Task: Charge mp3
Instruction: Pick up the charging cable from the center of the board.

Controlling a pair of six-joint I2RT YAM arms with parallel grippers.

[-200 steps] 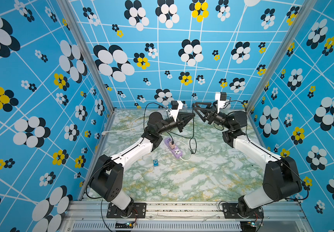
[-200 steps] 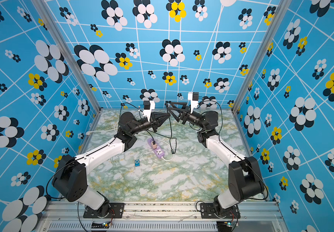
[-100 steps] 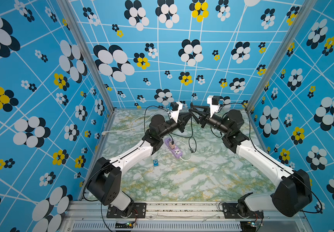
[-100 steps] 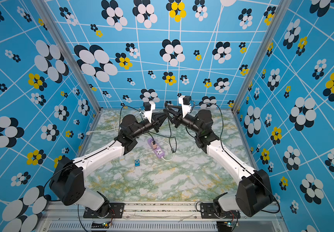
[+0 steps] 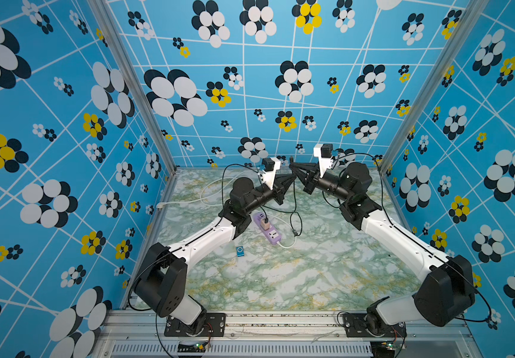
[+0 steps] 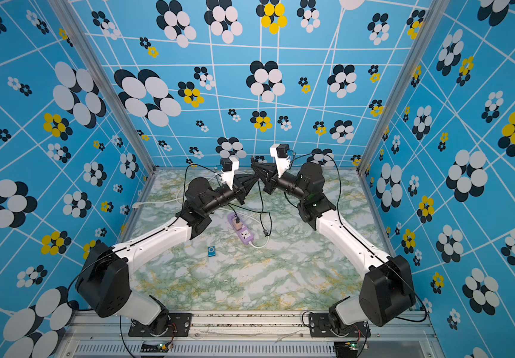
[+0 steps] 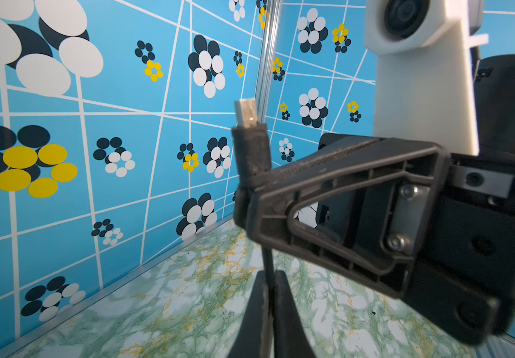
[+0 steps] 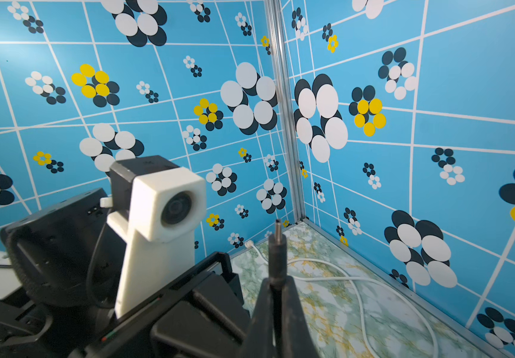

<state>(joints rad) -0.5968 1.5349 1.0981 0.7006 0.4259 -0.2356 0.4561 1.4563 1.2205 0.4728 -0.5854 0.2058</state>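
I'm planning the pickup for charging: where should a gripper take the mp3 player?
Likely best: pinch its two long edges, coming straight down: the mp3 player lies flat, face up, on the table, too thin for a sideways approach, apart from the power strip.

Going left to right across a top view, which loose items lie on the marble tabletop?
white cord plug → mp3 → lilac power strip. The pinkish charger sits on the strip, so it has no place of its own in the order.
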